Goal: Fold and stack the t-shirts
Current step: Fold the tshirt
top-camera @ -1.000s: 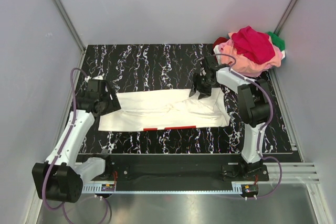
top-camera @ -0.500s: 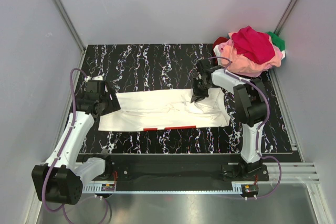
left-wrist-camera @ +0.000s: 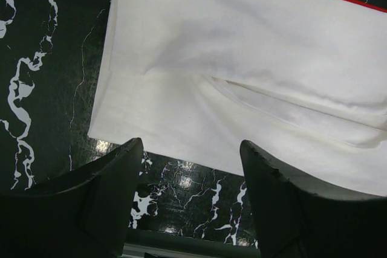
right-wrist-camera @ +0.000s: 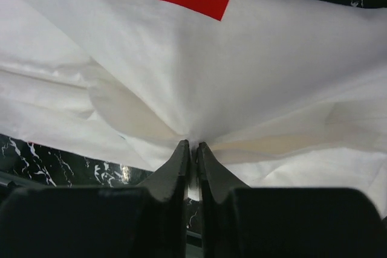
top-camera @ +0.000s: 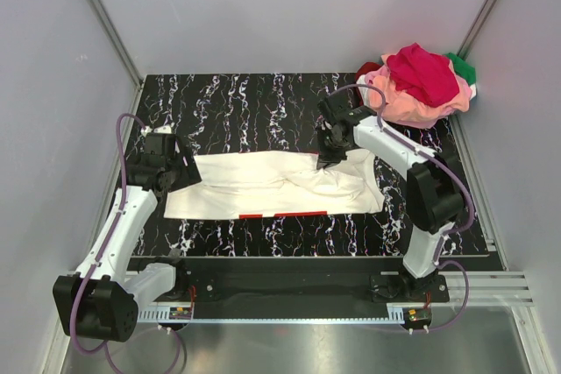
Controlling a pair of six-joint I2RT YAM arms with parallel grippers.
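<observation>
black marbled table (top-camera: 245, 102). a white t-shirt (top-camera: 263, 183) lies stretched across its middle. the right gripper (top-camera: 326, 157), arm bent in toward 11 o'clock, pinches a bunched fold of it. the left gripper (top-camera: 178, 172) hangs spread over the 9 o'clock end. other t-shirts (top-camera: 421, 85) are heaped at 1 o'clock.

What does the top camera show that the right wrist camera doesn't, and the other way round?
Only the top view: the pile of coloured tees in the far right corner, the left tool by the left end of the white tee, and that tee's whole outline.
Only the right wrist view: up close, the right tool pinched shut on a gathered fold of the white cloth.
Both: the white tee, its red print and the marbled table.
</observation>
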